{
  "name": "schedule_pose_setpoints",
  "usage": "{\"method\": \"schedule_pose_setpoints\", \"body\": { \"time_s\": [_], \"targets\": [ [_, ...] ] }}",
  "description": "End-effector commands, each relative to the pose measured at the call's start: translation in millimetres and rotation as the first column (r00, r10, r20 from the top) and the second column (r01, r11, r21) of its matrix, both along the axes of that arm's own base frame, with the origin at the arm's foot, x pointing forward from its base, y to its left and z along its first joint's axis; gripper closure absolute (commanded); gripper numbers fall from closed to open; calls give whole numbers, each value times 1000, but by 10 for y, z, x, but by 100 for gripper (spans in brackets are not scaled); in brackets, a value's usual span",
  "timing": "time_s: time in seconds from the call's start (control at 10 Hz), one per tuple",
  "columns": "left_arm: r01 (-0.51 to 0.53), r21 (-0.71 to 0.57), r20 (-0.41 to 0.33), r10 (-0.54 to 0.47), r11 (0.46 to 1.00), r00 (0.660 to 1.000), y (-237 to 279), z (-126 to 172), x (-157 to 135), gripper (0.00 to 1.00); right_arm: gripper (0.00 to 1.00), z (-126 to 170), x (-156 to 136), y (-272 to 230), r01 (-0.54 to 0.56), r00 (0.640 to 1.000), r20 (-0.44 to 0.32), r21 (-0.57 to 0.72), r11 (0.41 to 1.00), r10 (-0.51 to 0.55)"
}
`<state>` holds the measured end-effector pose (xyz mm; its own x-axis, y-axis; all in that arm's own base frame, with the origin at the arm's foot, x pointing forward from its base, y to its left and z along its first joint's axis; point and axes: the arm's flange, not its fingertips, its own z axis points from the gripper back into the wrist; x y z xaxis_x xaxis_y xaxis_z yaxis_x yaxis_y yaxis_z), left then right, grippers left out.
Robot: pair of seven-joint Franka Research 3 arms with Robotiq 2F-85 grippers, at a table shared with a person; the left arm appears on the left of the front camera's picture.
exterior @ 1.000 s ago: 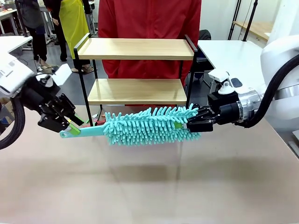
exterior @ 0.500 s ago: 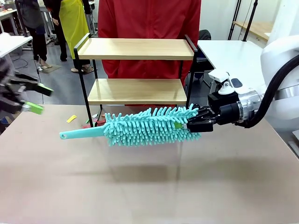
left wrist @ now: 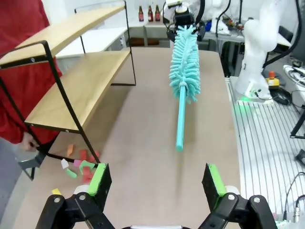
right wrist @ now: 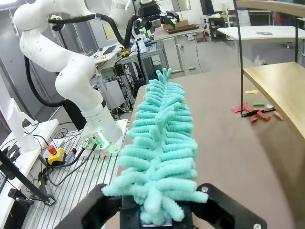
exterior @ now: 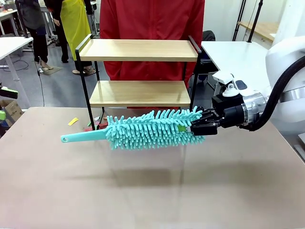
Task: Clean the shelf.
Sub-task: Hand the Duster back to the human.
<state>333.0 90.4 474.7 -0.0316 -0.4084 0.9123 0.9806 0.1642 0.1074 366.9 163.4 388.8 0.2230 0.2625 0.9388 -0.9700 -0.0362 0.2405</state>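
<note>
1. One shelf (exterior: 138,71), two light wooden boards in a thin black frame with raised side rails. It stands at the far edge of the counter (exterior: 152,191), in front of a person in a red top (exterior: 152,28).
2. One teal duster (exterior: 147,129), fluffy head and plain handle. It hangs level above the counter, just in front of the shelf's lower board, touching neither.
3. My right tool (exterior: 193,128) is pressed together on the duster's head end, to the right of the shelf. In the right wrist view the fluff covers my finger pads, so the exact pinch point is hard to make out.
4. My left tool (left wrist: 155,179) is spread wide with nothing between its green pads (left wrist: 97,177). It sits well left of the shelf; in the front view it is cut off by the picture's left edge.
5. The duster's handle tip is free, pointing left past the shelf's left leg.
6. Small coloured scraps (left wrist: 78,164) lie on the counter by the shelf's left foot: red, green, yellow, pink. They overlap, so I cannot count them.
7. Both shelf boards are bare on top. The rear legs are partly visible behind the boards.
8. Open counter lies all along the near side of the shelf, under and in front of the duster.
</note>
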Motion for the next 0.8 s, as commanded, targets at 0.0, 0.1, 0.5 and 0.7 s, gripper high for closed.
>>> {"method": "schedule_pose_setpoints", "body": {
  "time_s": [0.0,0.1,0.5,0.7],
  "targets": [
    [-6,17,13,6,1000,1000,-111,88,36,0,84,0,0,0,0,1000,0,0,1000,0],
    [-6,17,13,6,1000,1000,-111,88,36,0,84,257,0,-94,9,1000,8,100,995,-10],
    [-6,17,13,6,1000,1000,-111,88,36,0,84,1182,-225,-684,178,969,88,403,898,-232],
    [-6,17,13,6,1000,1000,-111,88,36,0,84,1470,-273,-1079,373,879,77,502,781,-470]
  ]
}}
